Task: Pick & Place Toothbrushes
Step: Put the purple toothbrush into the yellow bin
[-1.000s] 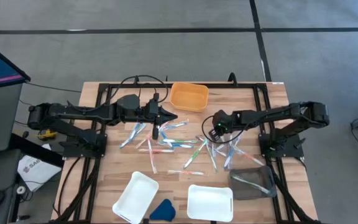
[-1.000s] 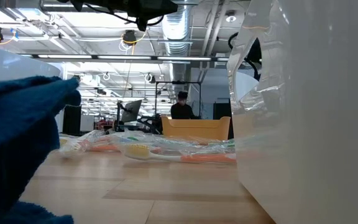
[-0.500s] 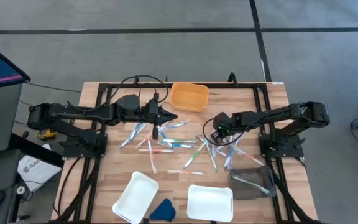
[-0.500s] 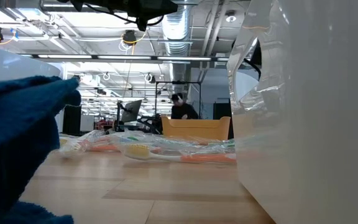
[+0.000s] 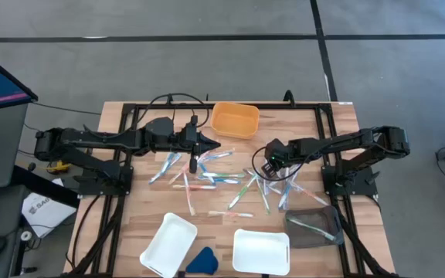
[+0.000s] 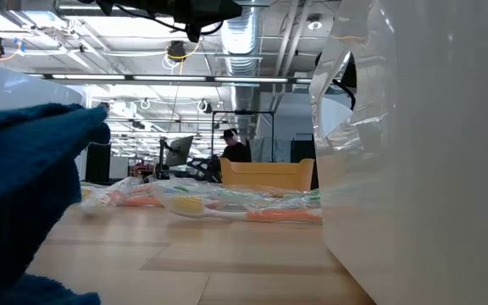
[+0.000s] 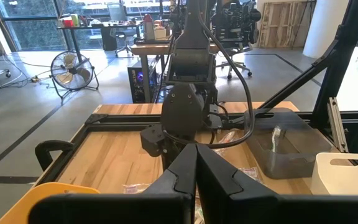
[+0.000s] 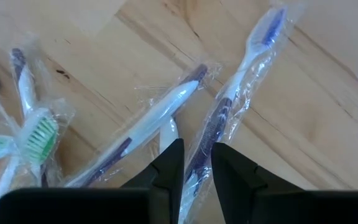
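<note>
toothbrushes (image 5: 222, 181): mid-table, between arms | bin (image 5: 235, 120): behind them | trays (image 5: 260, 249): in front

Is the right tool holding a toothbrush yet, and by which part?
The right tool straddles the handle of a wrapped dark-blue toothbrush, which lies flat on the table. Whether it grips cannot be told. The left tool is shut, empty.

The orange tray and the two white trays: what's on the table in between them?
In the high view, the wrapped toothbrushes lie scattered on the wood between the orange tray and the white trays. The left gripper hangs over that stretch too.
</note>
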`<action>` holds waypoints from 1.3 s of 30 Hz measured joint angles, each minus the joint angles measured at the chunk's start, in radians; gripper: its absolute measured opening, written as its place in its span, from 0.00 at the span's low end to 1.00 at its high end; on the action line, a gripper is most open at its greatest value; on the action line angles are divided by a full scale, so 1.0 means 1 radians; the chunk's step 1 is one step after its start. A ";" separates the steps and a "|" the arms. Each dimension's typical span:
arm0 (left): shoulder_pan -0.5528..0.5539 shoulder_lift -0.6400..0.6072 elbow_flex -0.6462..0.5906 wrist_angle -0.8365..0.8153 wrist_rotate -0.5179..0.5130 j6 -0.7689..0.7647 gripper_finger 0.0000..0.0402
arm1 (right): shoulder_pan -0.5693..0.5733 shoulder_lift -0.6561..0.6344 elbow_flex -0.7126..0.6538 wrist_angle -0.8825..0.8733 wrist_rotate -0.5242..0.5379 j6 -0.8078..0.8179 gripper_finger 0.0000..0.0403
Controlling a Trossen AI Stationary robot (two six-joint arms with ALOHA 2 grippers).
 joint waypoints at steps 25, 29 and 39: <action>0.000 0.000 0.000 0.000 0.000 0.000 0.01 | -0.001 0.019 0.000 0.029 0.012 0.001 0.30; 0.000 0.000 0.000 0.000 0.000 0.000 0.01 | -0.018 0.078 0.000 0.032 0.025 -0.012 0.37; 0.000 0.000 0.000 0.000 0.000 0.000 0.01 | -0.052 0.156 0.006 0.051 0.033 -0.022 0.45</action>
